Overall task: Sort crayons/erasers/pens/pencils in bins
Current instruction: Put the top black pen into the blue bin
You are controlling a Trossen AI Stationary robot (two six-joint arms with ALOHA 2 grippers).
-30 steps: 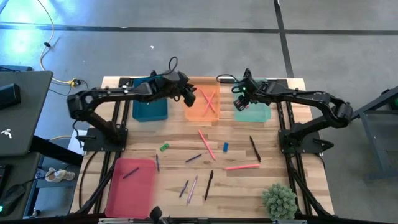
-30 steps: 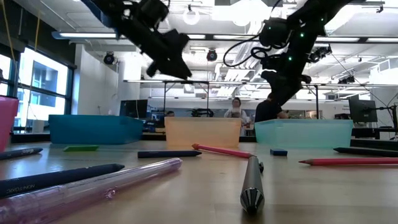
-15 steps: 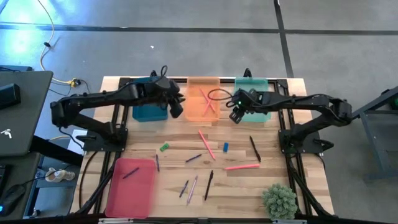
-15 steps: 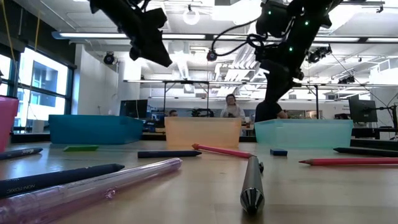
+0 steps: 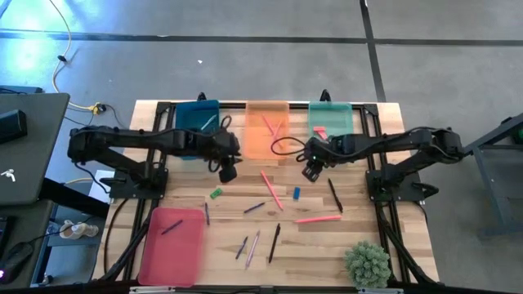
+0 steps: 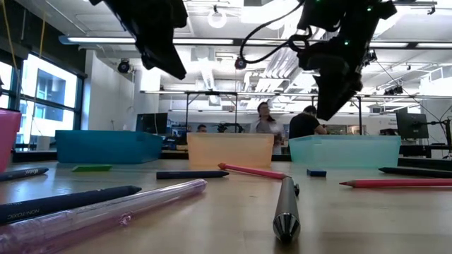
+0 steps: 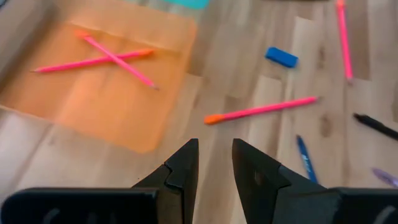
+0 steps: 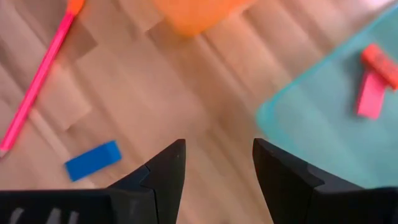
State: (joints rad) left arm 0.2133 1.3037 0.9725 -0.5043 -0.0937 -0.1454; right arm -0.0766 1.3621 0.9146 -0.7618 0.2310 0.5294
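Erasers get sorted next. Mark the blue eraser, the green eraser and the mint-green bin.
blue eraser (image 5: 296, 193): high view, middle of the block.
green eraser (image 5: 216, 193): high view, middle of the block.
mint-green bin (image 5: 337, 121): high view, bare floor of the tray.

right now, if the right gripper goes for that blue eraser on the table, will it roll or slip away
The blue eraser is a flat rectangular block lying on its broad face, so it probably won't roll. It looks small and light, so a nudge from one finger might slide it along the smooth wooden table. The right gripper is open, seemingly wide enough to straddle it.
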